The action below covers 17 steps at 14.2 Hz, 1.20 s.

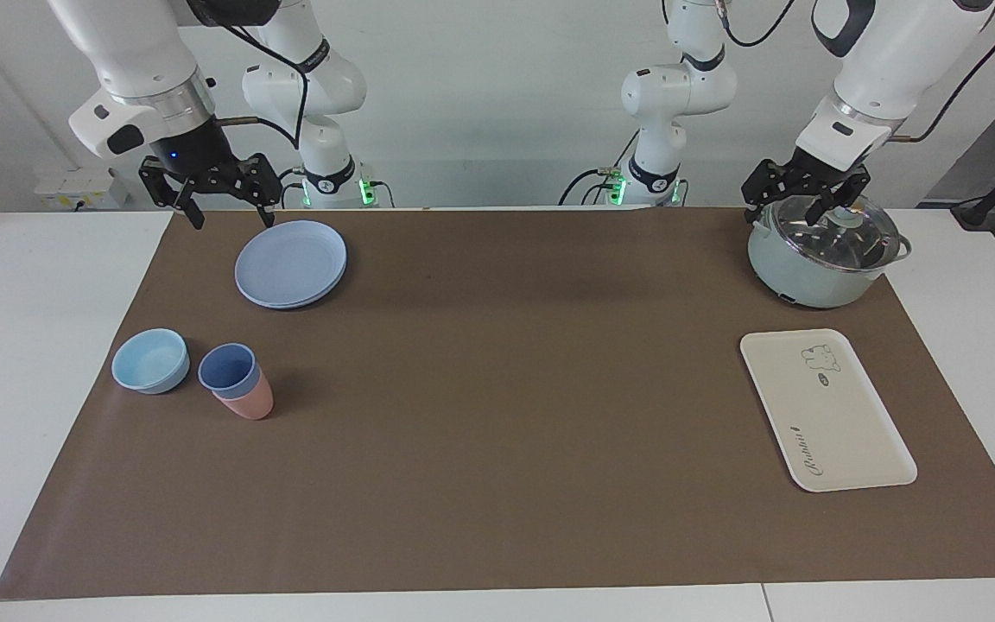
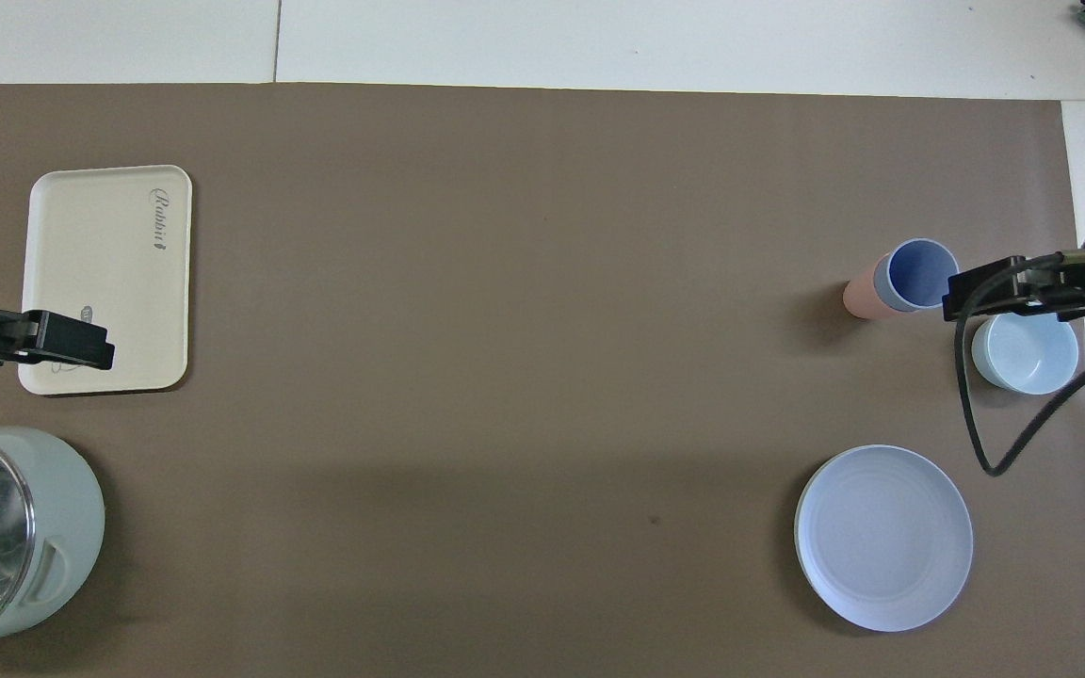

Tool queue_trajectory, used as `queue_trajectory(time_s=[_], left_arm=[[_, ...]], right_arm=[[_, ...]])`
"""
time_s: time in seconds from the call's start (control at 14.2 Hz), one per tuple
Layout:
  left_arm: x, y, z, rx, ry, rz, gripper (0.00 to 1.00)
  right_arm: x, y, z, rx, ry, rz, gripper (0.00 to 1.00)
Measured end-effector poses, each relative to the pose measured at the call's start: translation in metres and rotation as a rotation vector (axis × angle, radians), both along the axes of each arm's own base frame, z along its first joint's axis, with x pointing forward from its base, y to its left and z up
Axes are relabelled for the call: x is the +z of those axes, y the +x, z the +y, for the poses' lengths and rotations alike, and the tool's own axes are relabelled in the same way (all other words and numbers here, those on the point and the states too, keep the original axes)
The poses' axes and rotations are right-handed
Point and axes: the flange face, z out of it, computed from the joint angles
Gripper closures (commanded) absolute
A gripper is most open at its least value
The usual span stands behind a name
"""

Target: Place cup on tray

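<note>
Cursive "Rabbit" on cream tray [image 1: 843, 432]. Blue cup [image 1: 226, 367] nested in pink cup [image 1: 249, 402], beside light-blue bowl [image 1: 150, 360]. Left gripper [image 1: 808, 206] spread wide, empty, near cream tray. Right gripper [image 1: 228, 206] wide open, empty, near nested cups. Overhead: only fingers [image 2: 62, 341] overlapping tray.

Layout, table w/ mat

Cup [image 1: 227, 366] nested in pink cup [image 1: 249, 403], just beside bowl [image 1: 150, 360], plate [image 1: 291, 263] nearer robots, all twd right arm's end. Tray [image 1: 826, 409] twd left arm's end, well apart; pot [image 1: 820, 252] nearer robots than tray.
</note>
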Motion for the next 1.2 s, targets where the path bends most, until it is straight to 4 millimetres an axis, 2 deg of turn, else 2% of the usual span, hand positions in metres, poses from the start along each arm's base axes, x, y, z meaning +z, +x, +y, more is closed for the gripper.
queue_trajectory(time_s=[0.42, 0.56, 0.7, 0.92, 1.13, 1.2], left_arm=[[0.0, 0.0, 0.0, 0.0, 0.0, 0.0, 0.0], [0.0, 0.0, 0.0, 0.0, 0.0, 0.0, 0.0], [0.0, 0.0, 0.0, 0.0, 0.0, 0.0, 0.0], [0.0, 0.0, 0.0, 0.0, 0.0, 0.0, 0.0], [0.0, 0.0, 0.0, 0.0, 0.0, 0.0, 0.0], [0.0, 0.0, 0.0, 0.0, 0.0, 0.0, 0.0]], right_arm=[[0.0, 0.0, -0.002, -0.004, 0.0, 0.001, 0.0], [0.0, 0.001, -0.01, -0.019, 0.0, -0.002, 0.01], [0.002, 0.004, -0.029, -0.081, 0.002, -0.028, 0.02], [0.001, 0.005, -0.072, -0.274, 0.013, -0.034, 0.06], [-0.014, 0.01, -0.113, -0.476, 0.09, -0.008, 0.07], [-0.022, 0.015, -0.129, -0.544, 0.119, -0.009, 0.11]])
